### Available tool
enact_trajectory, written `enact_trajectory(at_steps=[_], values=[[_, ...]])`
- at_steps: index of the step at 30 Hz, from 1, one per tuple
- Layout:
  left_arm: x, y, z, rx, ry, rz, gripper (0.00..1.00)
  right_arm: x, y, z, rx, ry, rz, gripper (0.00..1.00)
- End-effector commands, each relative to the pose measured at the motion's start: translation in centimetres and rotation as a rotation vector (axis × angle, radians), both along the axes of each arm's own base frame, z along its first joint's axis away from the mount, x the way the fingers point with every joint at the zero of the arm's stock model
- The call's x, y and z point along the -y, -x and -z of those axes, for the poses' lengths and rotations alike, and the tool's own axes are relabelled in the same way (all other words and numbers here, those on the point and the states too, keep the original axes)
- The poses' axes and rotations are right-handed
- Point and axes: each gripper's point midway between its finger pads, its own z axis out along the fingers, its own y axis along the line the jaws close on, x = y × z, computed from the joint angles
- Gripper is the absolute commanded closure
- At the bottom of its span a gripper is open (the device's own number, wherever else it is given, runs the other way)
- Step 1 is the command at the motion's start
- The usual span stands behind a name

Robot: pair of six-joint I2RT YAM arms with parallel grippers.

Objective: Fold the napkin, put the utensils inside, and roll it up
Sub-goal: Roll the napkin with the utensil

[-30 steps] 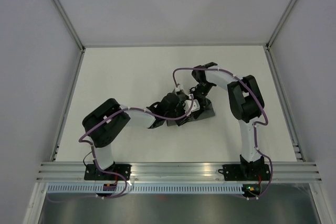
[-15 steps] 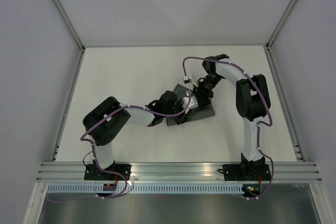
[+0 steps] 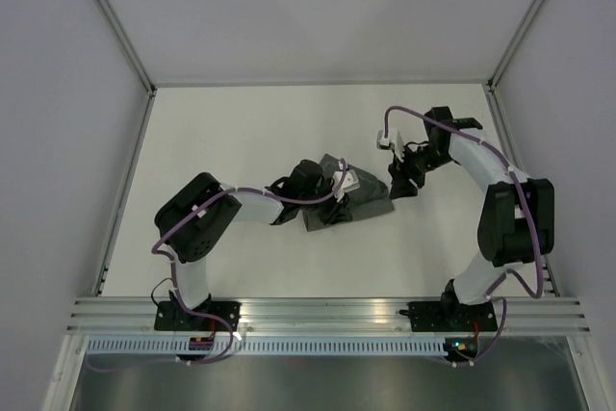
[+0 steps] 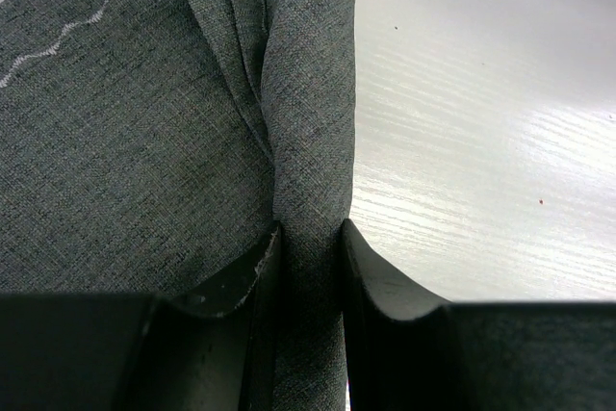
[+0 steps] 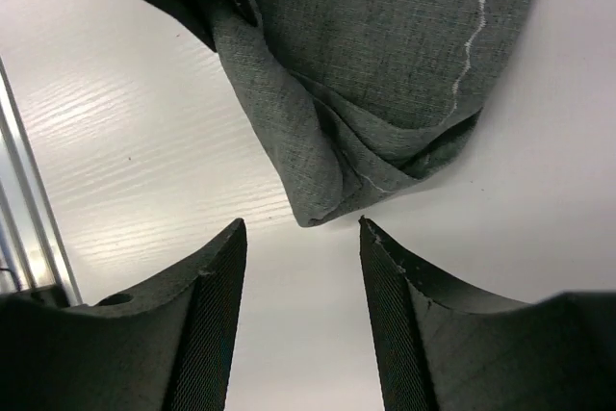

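The dark grey napkin [image 3: 361,197] lies bunched and folded near the middle of the white table. My left gripper [image 3: 337,201] is shut on a fold of the napkin [image 4: 306,141], which stands pinched between its two fingers. The pale stitched hem line shows in the left wrist view. My right gripper [image 3: 402,185] is open and empty, just right of the napkin. In the right wrist view a folded corner of the napkin [image 5: 318,180] lies just ahead of its fingertips [image 5: 298,228], apart from them. No utensils are in view.
The white table [image 3: 241,132] is walled by pale panels at the back and sides. A metal rail [image 3: 327,310] runs along the near edge, with both arm bases on it. Purple cables loop along both arms.
My right gripper has let go of the napkin and moved right and back, away from it. My left gripper has stayed shut on the napkin, almost in place.
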Motion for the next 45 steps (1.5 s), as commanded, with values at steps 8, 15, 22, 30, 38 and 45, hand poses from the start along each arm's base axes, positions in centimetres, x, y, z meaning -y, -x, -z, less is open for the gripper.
enact_trajectory(at_steps=[8, 15, 22, 30, 38, 45], values=[[-4.0, 5.0, 6.2, -0.353, -0.218, -0.013, 0.98, -3.7, 1.3, -0.3, 0.559, 0.007, -0.114, 0.41], [-4.4, 5.9, 6.9, -0.435, -0.223, -0.005, 0.98, -6.4, 3.4, 2.1, 0.756, 0.065, -0.202, 0.37], [-4.7, 6.3, 7.7, -0.493, -0.233, -0.004, 0.98, -7.8, 4.3, 4.2, 0.829, 0.106, -0.300, 0.37], [-4.9, 6.7, 8.3, -0.532, -0.240, -0.008, 0.98, -9.1, 5.1, 6.0, 0.861, 0.140, -0.360, 0.38], [-5.0, 6.6, 8.2, -0.540, -0.238, 0.002, 0.98, -8.7, 5.3, 8.3, 0.834, 0.202, -0.382, 0.45], [-5.2, 6.6, 8.0, -0.550, -0.229, 0.012, 0.98, -7.8, 5.6, 9.7, 0.804, 0.252, -0.405, 0.69]])
